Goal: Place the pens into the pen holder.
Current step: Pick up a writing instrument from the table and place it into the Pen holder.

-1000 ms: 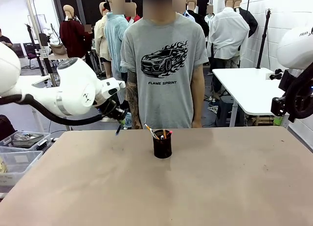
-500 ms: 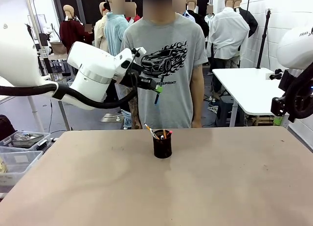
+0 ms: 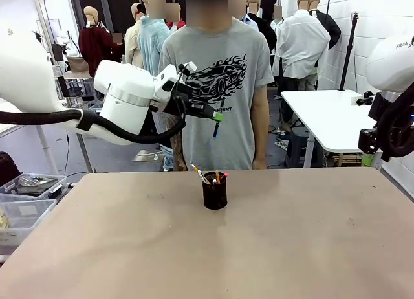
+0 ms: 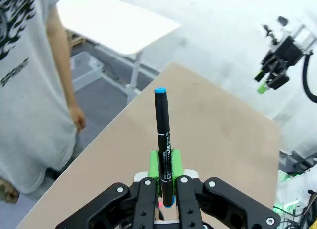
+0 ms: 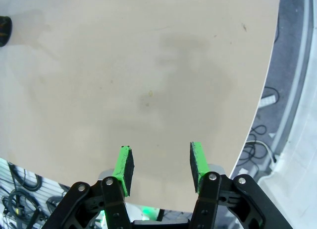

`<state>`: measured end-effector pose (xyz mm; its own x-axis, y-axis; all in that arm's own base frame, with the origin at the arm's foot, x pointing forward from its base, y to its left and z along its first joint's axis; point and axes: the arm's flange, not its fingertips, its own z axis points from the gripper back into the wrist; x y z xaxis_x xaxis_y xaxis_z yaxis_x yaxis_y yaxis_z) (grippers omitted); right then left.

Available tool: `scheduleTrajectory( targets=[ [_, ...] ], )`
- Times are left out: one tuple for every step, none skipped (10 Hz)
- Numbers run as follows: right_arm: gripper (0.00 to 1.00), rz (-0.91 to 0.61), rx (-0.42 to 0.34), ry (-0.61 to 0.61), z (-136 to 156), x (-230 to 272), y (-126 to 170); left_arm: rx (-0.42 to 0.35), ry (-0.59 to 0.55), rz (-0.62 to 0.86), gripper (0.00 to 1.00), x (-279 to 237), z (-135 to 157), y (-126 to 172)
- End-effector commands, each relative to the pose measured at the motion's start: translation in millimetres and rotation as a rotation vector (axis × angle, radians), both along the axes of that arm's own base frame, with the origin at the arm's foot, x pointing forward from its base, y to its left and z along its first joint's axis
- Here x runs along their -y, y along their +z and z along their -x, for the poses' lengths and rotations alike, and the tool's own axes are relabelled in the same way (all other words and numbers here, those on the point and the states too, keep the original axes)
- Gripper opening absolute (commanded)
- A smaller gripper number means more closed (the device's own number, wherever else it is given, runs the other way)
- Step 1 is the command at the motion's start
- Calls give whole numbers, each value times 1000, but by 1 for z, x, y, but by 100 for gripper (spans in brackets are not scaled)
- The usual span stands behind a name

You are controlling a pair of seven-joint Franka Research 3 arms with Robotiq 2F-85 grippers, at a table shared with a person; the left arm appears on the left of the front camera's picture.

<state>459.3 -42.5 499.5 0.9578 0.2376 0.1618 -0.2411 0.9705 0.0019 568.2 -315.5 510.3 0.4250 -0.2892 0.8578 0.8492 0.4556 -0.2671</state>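
The black mesh pen holder (image 3: 215, 190) stands near the table's far edge, with an orange pen (image 3: 198, 172), a silver-white one and a pink-tipped one (image 3: 223, 176) sticking out of it. High above it my left gripper (image 3: 217, 116) is shut on the dark pen with blue ends (image 3: 215, 129), which hangs down from the green pads. In the left wrist view that pen (image 4: 162, 135) points straight ahead from between the shut fingers (image 4: 161, 167). My right gripper (image 5: 161, 162) is open over bare table near the right edge. The holder's edge (image 5: 4, 29) peeks in at that view's far left.
A person in a grey printed T-shirt (image 3: 217, 79) stands right behind the table's far edge, behind the holder. Clear bins (image 3: 26, 195) sit low at the left, a white table (image 3: 326, 114) at the back right. The tan tabletop (image 3: 213, 247) is bare around the holder.
My left arm has swung up from the table's far left edge and rightward with the dark pen, ending above the holder. The right arm has stayed still.
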Motion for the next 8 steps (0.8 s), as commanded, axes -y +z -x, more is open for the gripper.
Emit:
scheduleTrajectory(
  targets=[
    [59, 14, 10, 2, 0, 0, -2, -14, -75, 85, 0, -12, -16, -23],
    [59, 14, 10, 2, 0, 0, -2, -33, -67, 85, 0, -15, -19, -34],
    [59, 14, 10, 2, 0, 0, -2, -25, -86, 97, 0, -19, -22, -44],
    [59, 14, 10, 2, 0, 0, -2, -11, -96, 101, 0, -21, -25, -54],
    [59, 14, 10, 2, 0, 0, -2, -12, -120, 119, 0, -22, -23, -61],
    [59, 14, 10, 2, 0, 0, -2, 14, -169, 124, 0, -24, -23, -68],
    [59, 14, 10, 2, 0, 0, -2, 21, -190, 123, 0, -29, -24, -75],
    [59, 14, 10, 2, 0, 0, -2, 8, -191, 145, 0, -31, -27, -87]
  ],
)
